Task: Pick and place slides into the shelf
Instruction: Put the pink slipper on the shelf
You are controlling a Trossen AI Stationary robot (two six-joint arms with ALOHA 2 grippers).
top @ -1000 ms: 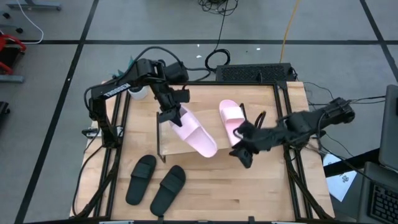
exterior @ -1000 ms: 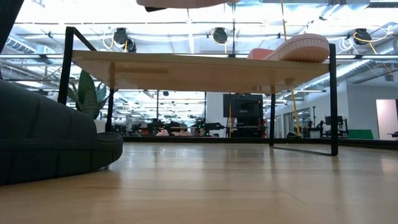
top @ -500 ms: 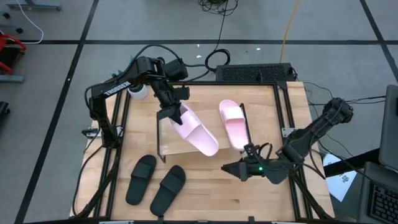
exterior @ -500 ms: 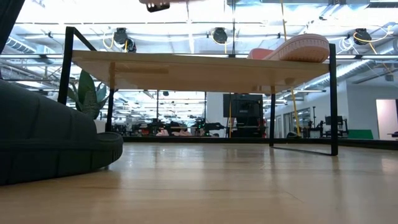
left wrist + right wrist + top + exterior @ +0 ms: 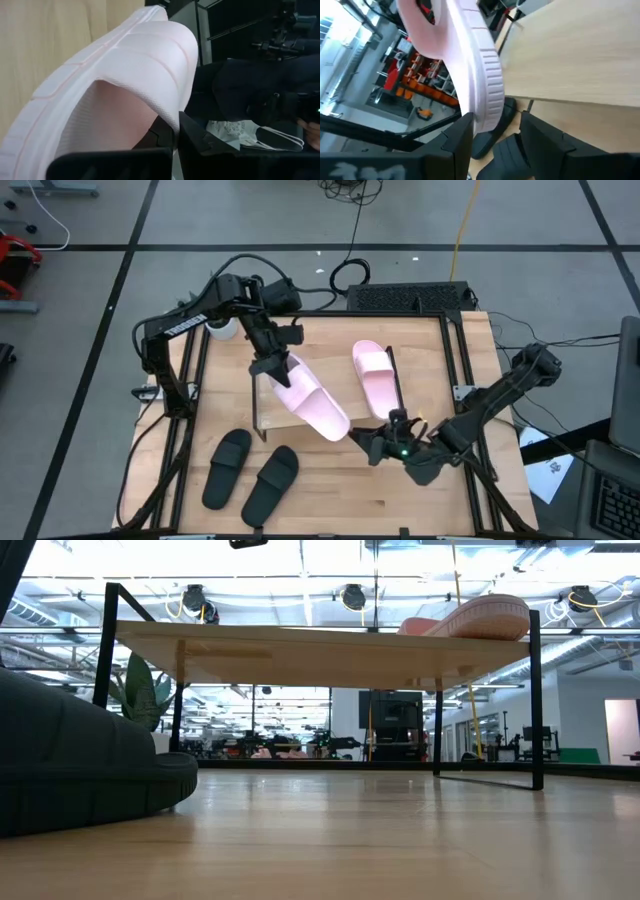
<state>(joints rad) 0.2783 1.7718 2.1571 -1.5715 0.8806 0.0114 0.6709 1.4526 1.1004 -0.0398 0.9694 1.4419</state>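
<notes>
You are mid-placement of the second pink slide [image 5: 310, 402]: your left gripper [image 5: 272, 367] is clamped on its strap, holding it above the shelf [image 5: 285, 423], heel slanting down toward the front edge. Your right gripper [image 5: 368, 443], fingers apart, sits just past that heel. The first pink slide [image 5: 376, 379] already lies on the board, beyond the right gripper. Next, I judge, level and lower it. The black pair [image 5: 250, 470] waits in front of the shelf, with free tabletop around it.

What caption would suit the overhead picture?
Left gripper holds a pink slide over the shelf; right gripper reaches toward its heel.
</notes>
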